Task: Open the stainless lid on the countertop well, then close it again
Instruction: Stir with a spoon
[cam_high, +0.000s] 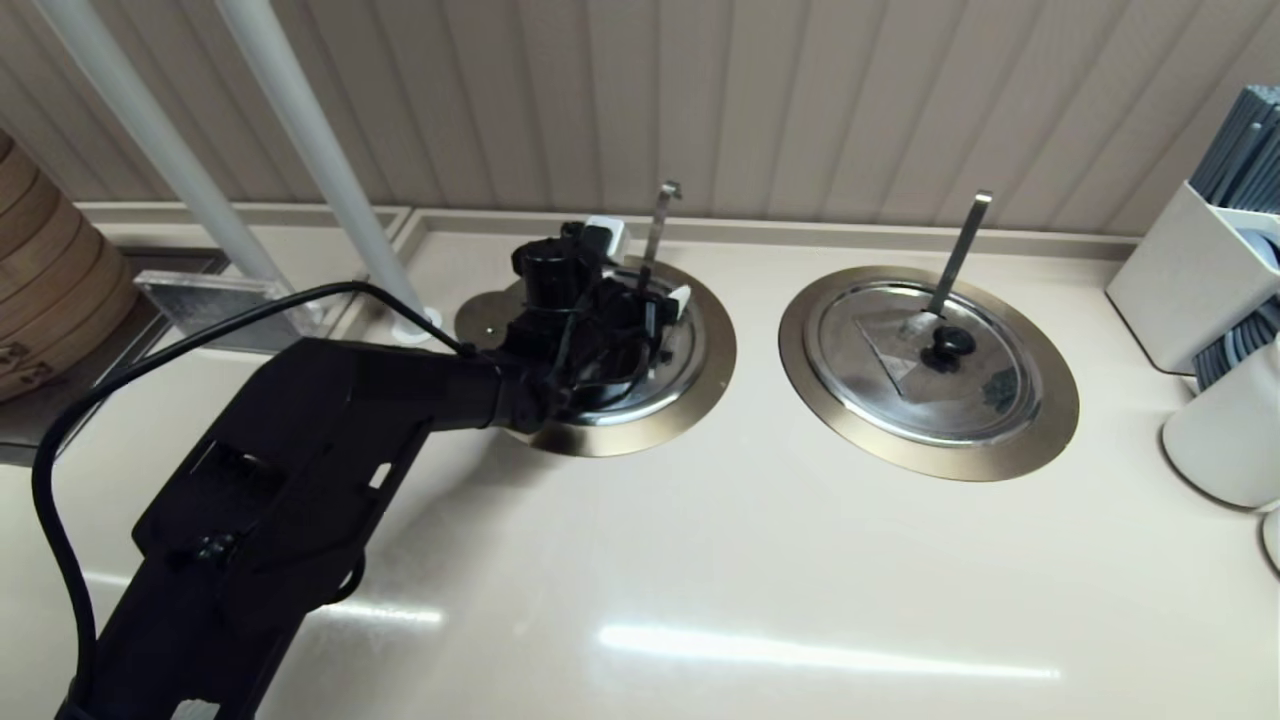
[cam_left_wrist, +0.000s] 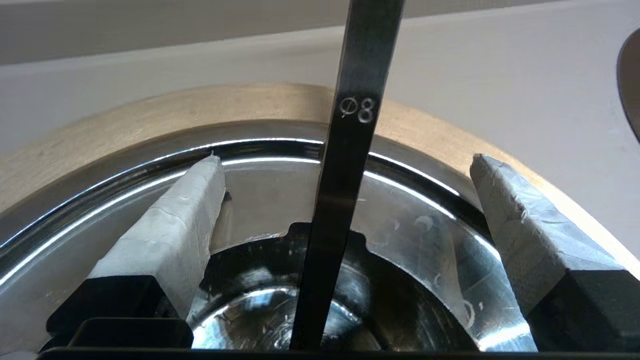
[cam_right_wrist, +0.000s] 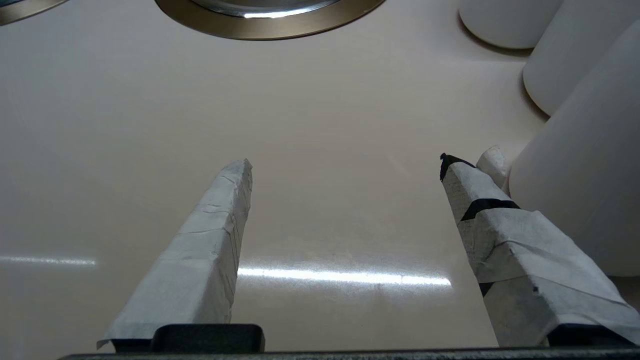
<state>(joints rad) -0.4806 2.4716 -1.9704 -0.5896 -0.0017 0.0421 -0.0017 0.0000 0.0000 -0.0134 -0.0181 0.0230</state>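
Note:
The countertop well's bronze ring (cam_high: 600, 440) (cam_left_wrist: 150, 120) lies left of centre. The stainless lid (cam_high: 682, 368) (cam_left_wrist: 425, 240) sits in it, with its notch around the hook-ended ladle handle (cam_high: 660, 215) (cam_left_wrist: 360, 100). My left gripper (cam_high: 645, 268) (cam_left_wrist: 345, 160) hangs open just over the lid, one taped finger on each side of the handle, gripping nothing. A dark rounded shape low between the fingers (cam_left_wrist: 235, 270) looks like the black knob, mostly hidden. My right gripper (cam_right_wrist: 345, 160) is open above bare counter and is out of the head view.
The twin lid (cam_high: 985, 345) with a bright triangle label sits in its own ring (cam_high: 1050, 420) (cam_right_wrist: 270, 25), with a straight ladle handle (cam_high: 960, 250). White containers (cam_high: 1190, 280) (cam_right_wrist: 575, 190) crowd the right edge. A bamboo steamer (cam_high: 50, 290) and white poles (cam_high: 300, 150) stand at the left.

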